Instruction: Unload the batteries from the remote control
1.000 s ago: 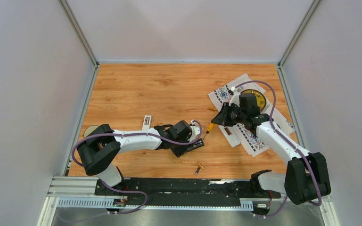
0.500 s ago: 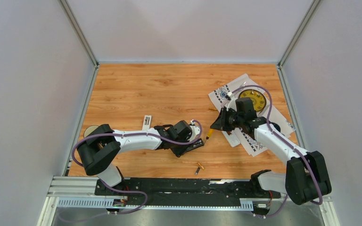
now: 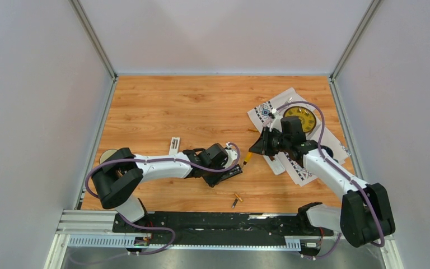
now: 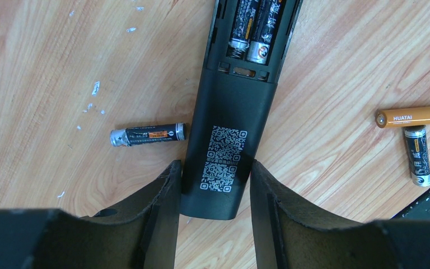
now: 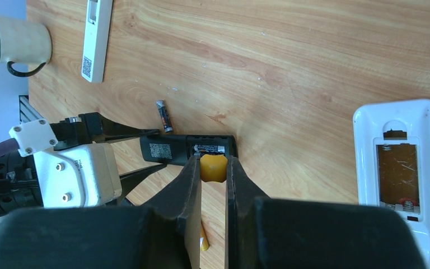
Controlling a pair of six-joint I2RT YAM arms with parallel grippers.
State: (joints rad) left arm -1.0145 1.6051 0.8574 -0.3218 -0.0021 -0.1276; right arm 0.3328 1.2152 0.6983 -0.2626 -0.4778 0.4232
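Note:
The black remote [image 4: 227, 112] lies back up on the wood, its compartment open with two dark batteries [image 4: 256, 25] inside. My left gripper [image 4: 214, 168] is shut on the remote's near end; in the top view the left gripper [image 3: 217, 175] sits on the remote [image 3: 230, 174]. My right gripper [image 5: 213, 161] is shut on the yellow-handled screwdriver [image 5: 213, 170], just off the remote's far end; it also shows in the top view [image 3: 259, 145]. Loose batteries lie nearby: a dark one [image 4: 147, 134], an orange one [image 4: 414, 116] and another dark one [image 4: 417, 162].
A white remote [image 5: 96, 39] and a mug [image 5: 18, 39] lie at the left. A second white remote [image 5: 403, 168] with its compartment open lies on the wood beside a patterned cloth [image 3: 266, 110] with a yellow disc [image 3: 300, 119]. Two loose batteries [image 3: 236, 198] lie near the front edge.
My right gripper has moved a little left and nearer to the black remote with the screwdriver in it. The left arm and the remote have not moved.

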